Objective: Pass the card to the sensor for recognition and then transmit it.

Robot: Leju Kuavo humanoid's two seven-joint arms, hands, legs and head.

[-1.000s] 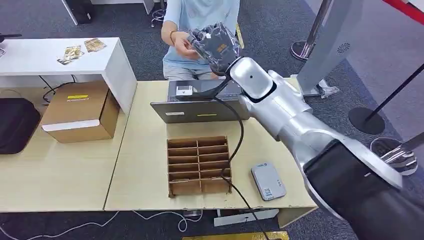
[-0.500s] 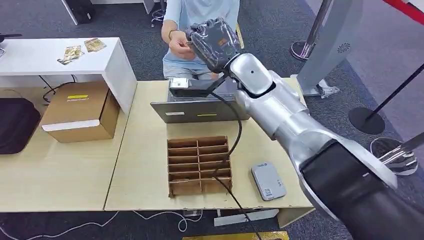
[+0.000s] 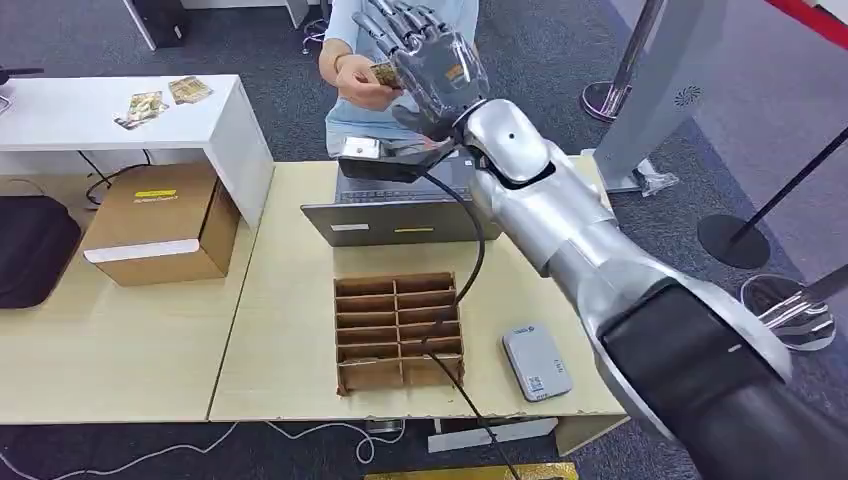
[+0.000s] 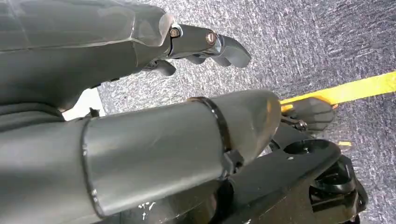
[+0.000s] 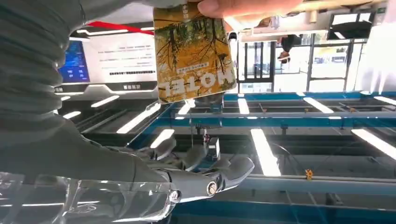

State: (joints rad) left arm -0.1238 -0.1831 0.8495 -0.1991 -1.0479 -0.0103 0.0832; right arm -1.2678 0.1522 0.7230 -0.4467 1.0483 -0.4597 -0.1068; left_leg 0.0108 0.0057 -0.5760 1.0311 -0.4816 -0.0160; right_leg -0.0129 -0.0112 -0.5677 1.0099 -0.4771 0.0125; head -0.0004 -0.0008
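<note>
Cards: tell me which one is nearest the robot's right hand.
The card held up by the person's hand, right beside the raised right hand. The other cards lie flat on the white table, far off to the side.

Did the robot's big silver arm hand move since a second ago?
Yes. The right hand rose and spread its fingers, further beyond the grey laptop, by the yellow patterned card in the person's hand.

The left hand (image 4: 140, 93) hangs over grey carpet (image 4: 303, 42) crossed by a yellow stripe (image 4: 345, 88), fingers (image 4: 224, 46) apart.
</note>
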